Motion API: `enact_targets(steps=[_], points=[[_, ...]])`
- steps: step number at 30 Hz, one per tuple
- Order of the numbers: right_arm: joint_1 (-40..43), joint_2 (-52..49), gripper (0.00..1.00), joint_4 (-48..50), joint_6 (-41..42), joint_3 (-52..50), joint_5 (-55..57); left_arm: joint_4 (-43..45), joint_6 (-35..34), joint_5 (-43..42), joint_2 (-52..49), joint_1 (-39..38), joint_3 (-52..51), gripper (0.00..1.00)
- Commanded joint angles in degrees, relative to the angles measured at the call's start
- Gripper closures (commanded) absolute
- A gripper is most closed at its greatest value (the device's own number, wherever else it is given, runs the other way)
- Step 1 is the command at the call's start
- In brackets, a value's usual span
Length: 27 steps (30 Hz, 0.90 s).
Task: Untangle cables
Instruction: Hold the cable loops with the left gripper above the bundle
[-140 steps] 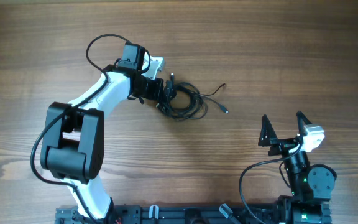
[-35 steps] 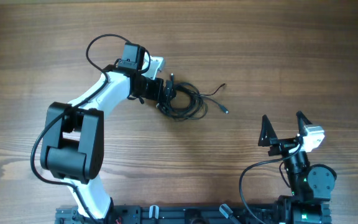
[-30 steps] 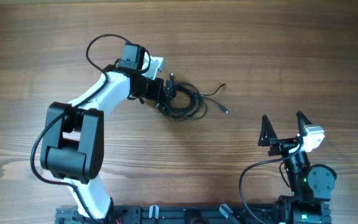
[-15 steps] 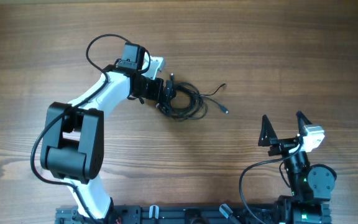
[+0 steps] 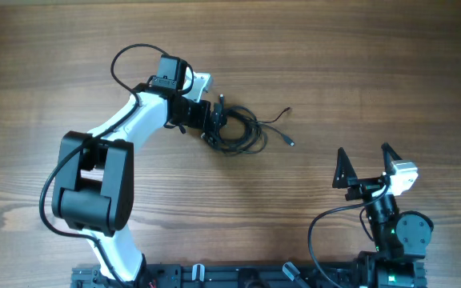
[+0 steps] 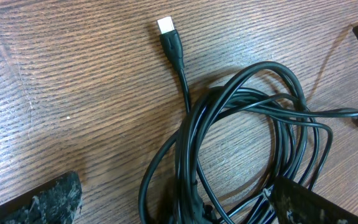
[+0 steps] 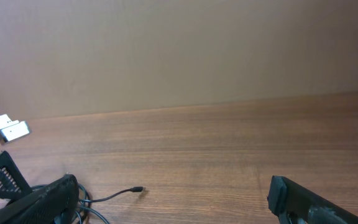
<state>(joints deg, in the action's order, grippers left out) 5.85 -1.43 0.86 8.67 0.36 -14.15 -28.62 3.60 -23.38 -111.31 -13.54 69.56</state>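
Observation:
The cables (image 5: 238, 130) are a tangle of thin black cords in loose loops on the wooden table. In the left wrist view the bundle (image 6: 241, 143) fills the middle, with a silver-tipped plug (image 6: 166, 28) at the top and small plugs at the right edge. My left gripper (image 5: 214, 124) is open, its two fingers (image 6: 179, 208) straddling the bundle's left side. My right gripper (image 5: 366, 160) is open and empty, held near the front right, far from the cables. One loose plug end (image 7: 138, 189) shows in the right wrist view.
The wooden table (image 5: 358, 64) is bare around the bundle. The left arm's own thick black cable (image 5: 130, 56) loops behind its wrist. A plain wall stands beyond the table in the right wrist view.

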Motion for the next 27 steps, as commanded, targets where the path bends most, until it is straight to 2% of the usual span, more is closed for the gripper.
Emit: enact_targets(steps=[1, 27], points=[[0.1, 0.0, 0.00, 0.3, -0.6, -0.1, -0.7, 0.2, 0.3, 0.5, 1.8, 0.2, -0.7, 0.00], [0.1, 0.0, 0.00, 0.3, -0.6, -0.1, -0.7, 0.2, 0.3, 0.5, 1.8, 0.2, -0.7, 0.00]])
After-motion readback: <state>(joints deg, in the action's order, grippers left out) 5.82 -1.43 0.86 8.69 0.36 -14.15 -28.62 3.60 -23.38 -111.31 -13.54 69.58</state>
